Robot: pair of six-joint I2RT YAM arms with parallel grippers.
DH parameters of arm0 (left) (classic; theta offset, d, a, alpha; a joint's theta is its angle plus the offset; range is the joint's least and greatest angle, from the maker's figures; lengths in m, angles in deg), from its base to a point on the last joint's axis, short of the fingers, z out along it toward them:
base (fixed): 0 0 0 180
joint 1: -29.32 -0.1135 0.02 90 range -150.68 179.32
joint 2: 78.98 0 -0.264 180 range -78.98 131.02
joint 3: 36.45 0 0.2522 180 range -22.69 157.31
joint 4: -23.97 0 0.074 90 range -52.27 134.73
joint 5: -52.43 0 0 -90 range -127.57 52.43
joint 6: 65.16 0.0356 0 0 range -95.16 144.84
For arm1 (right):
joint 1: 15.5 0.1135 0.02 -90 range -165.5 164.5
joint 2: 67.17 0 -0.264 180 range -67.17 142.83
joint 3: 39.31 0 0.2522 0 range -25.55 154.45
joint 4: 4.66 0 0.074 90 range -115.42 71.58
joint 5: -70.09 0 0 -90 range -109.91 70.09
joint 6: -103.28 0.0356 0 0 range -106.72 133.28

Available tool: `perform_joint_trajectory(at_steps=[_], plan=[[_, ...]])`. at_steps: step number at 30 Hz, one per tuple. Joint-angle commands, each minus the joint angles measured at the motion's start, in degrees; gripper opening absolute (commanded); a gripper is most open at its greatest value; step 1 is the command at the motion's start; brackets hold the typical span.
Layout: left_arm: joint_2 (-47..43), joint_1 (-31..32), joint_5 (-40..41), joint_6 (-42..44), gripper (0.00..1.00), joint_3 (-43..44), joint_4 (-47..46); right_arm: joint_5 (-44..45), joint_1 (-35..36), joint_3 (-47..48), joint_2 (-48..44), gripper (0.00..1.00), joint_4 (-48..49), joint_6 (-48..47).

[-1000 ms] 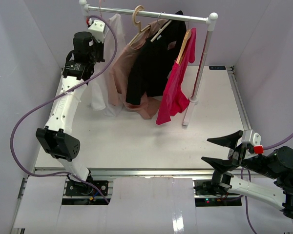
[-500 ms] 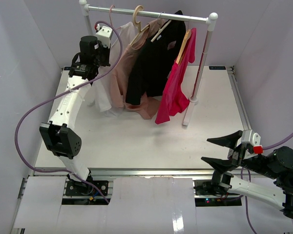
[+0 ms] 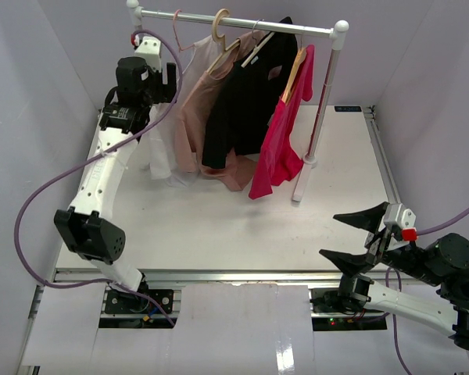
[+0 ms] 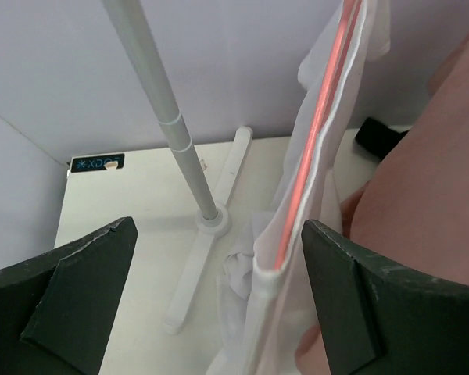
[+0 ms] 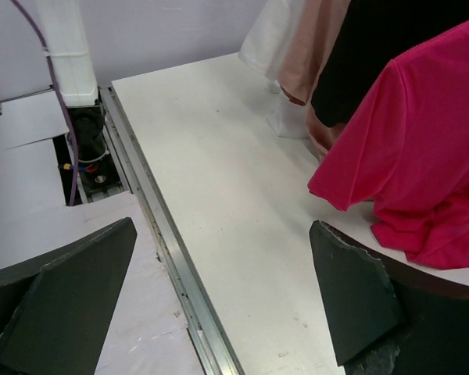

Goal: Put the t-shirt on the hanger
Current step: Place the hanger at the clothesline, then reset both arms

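Note:
The white t-shirt (image 3: 159, 153) hangs from the thin pink hanger (image 3: 189, 44), whose hook sits over the left end of the rail (image 3: 242, 23). My left gripper (image 3: 166, 78) is raised beside it, open. In the left wrist view the hanger's pink wire (image 4: 316, 148) shows through the t-shirt (image 4: 297, 234), which hangs between the wide-apart fingers (image 4: 367, 305), nearer the right one and not pinched. My right gripper (image 3: 352, 241) stands open high above the table's near right edge, with only bare table between its fingers (image 5: 359, 305).
On the same rail hang a dusty-pink garment (image 3: 194, 117), a black shirt (image 3: 242, 101) on a white hanger and a magenta shirt (image 3: 280, 141) on a wooden one. The rack's left post (image 4: 168, 109) and foot (image 4: 195, 266) stand behind the t-shirt. The right post (image 3: 322, 101) stands mid-table.
My left gripper has opened and let go of the hanger, which now hangs from the rail with the t-shirt. The left arm drew slightly left. My right gripper opened a little wider.

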Motion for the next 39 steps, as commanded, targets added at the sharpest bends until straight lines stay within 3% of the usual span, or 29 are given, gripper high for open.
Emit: perform_joint_trajectory(at_steps=[1,3,9,18,23,29,39], plan=[[-11.37,-0.19,-2.67,-5.23,0.98,0.99,2.96,6.8,0.31,1.06,1.68,0.91,3.51,2.78],[-14.11,-0.25,-5.34,-8.21,0.98,-0.34,6.16,10.67,0.33,0.6,1.6,0.9,4.53,5.15],[-27.51,-0.04,-27.0,-15.14,0.98,-14.12,6.78,23.05,0.32,-0.75,5.54,0.9,4.84,11.11],[-42.41,6.11,-39.73,-21.54,0.98,-36.23,-0.01,38.49,0.25,-3.42,12.63,0.9,2.85,22.59],[-49.88,13.19,-37.34,-24.7,0.98,-48.29,-4.81,43.6,0.25,-6.05,15.65,0.9,2.55,25.74],[-54.62,14.75,-37.68,-26.97,0.98,-61.16,-11.61,46.02,0.28,-7.59,15.19,0.9,3.13,27.52],[-59.56,14.87,-39.09,-26.81,0.98,-63.97,-13.69,45.6,0.25,-7.35,15.21,0.9,2.89,27.23]])
